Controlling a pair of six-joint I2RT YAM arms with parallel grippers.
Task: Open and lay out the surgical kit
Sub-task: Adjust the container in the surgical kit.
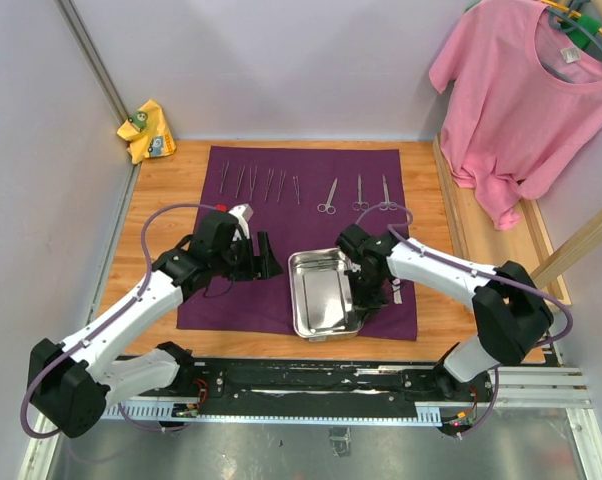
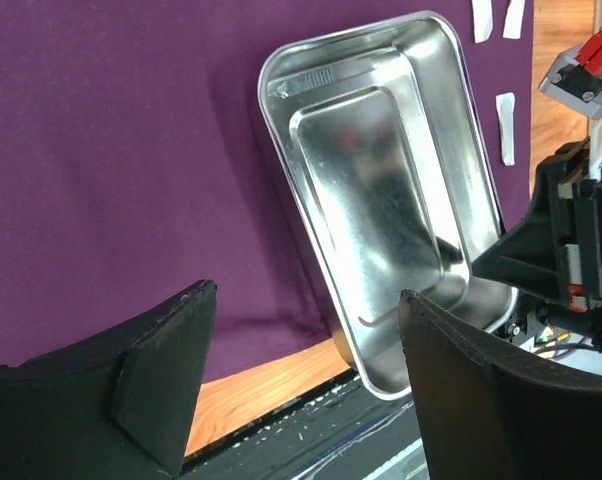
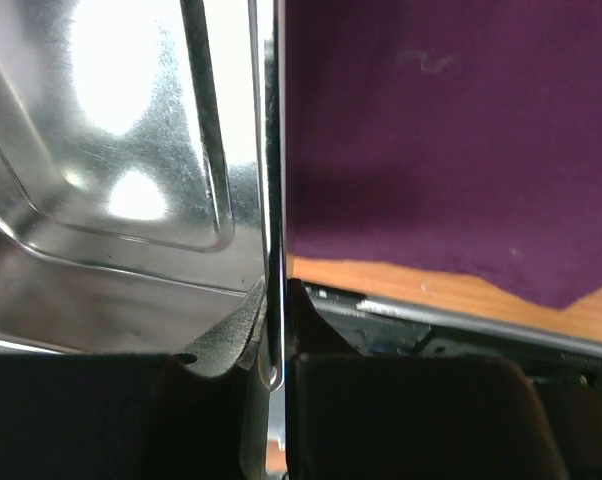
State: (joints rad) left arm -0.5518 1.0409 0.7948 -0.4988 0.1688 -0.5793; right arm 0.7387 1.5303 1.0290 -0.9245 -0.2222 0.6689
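Where the counter [image 1: 171, 190] meets its far-left corner, you have a yellow rag [image 1: 146, 130] lying clear of the kit. Your left gripper [image 1: 268, 257] hangs over the left half of the dark purple cloth [image 1: 241, 215]. Its jaws stand wide and hold nothing. The cloth is unfolded flat on the counter.

Along its far edge lies a row of slim metal instruments [image 1: 259, 182], set side by side and apart. To their right lie three ring-handled instruments [image 1: 358, 193]; whether each is scissors or forceps cannot be told.

The steel tray [image 1: 321, 295] sits right of centre on the near part of the cloth. Its near end reaches the cloth's near edge. It is slightly skewed and nothing shows inside it.

Your right gripper [image 3: 271, 350] has its jaws pinched narrow on the tray's right rim, one finger inside the wall and one outside. Small white gauze pieces [image 2: 505, 128] lie on the cloth just beyond that side of the tray. A pink T-shirt [image 1: 526, 100] hangs at the far right, off the counter.
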